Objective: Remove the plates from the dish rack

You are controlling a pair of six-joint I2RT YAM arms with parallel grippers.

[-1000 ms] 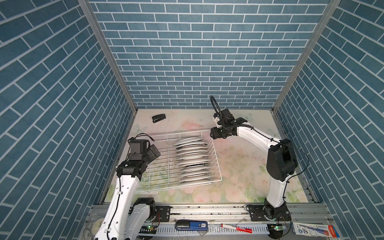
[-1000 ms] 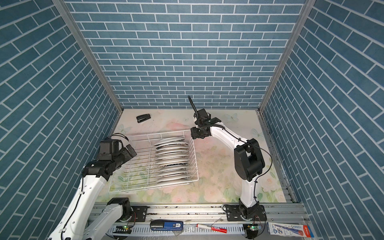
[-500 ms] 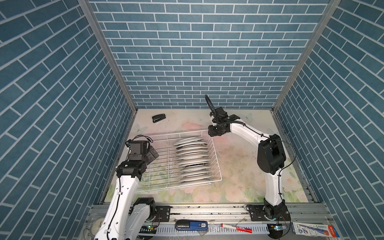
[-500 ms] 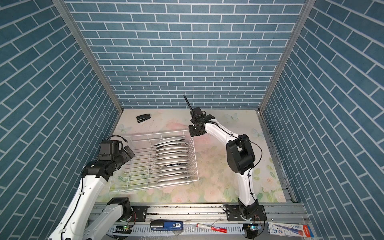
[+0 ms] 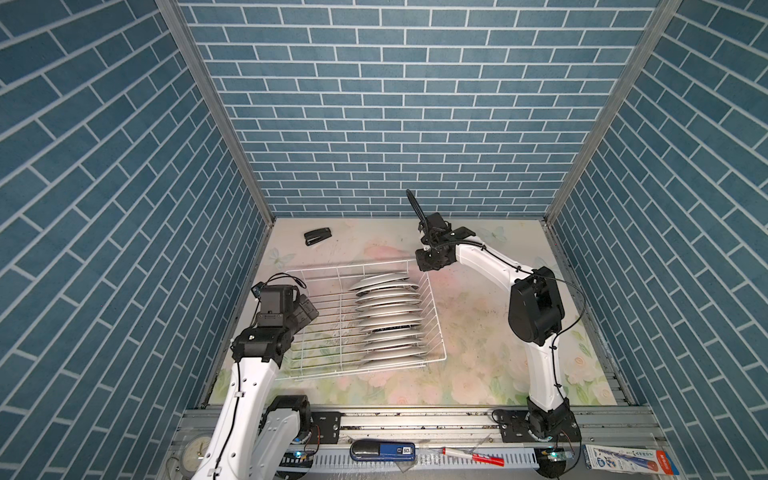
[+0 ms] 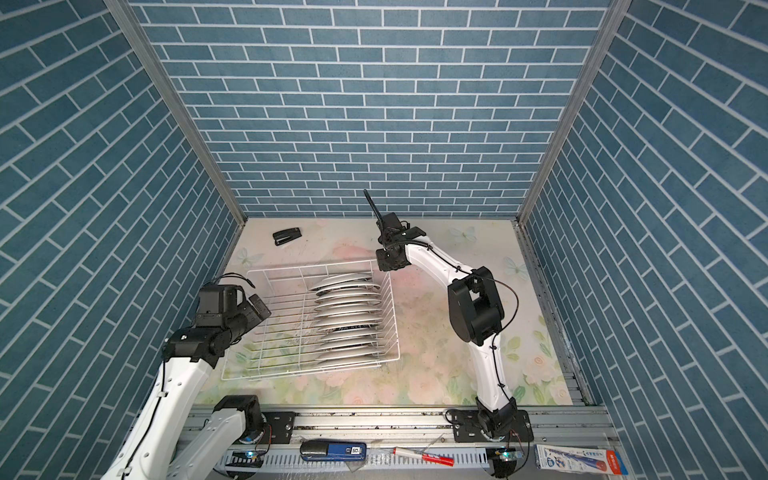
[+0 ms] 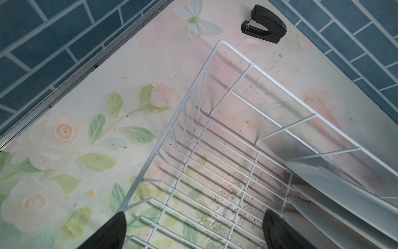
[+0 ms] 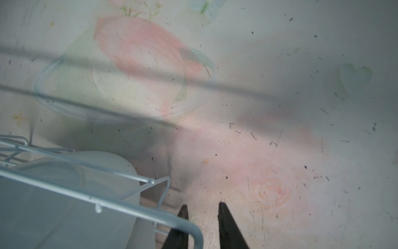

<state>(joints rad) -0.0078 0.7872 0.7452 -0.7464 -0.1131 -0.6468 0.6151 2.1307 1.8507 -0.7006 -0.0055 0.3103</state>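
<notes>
1. The right claw (image 8: 202, 204) has moved a little sideways. It now stands at the far corner of the dish rack (image 5: 328, 332), where a second ago it was further out from this corner.
2. In the same time its fingers came closer together. Only a narrow gap is left, and the corner of the rack's rim shows in it. The rim wire of the rack crosses in front of one finger, so I cannot tell if they touch.
3. The plates (image 5: 388, 320) have not changed. All stand edge-on in the rack, the first just beside this claw and the row running away from it.
4. The left claw (image 7: 193, 212) is as before, wide and empty, above the bare half of the rack with the plates beside it.
5. In my judgement the unloading has not begun. The right claw seems only to prepare its first grasp.
</notes>
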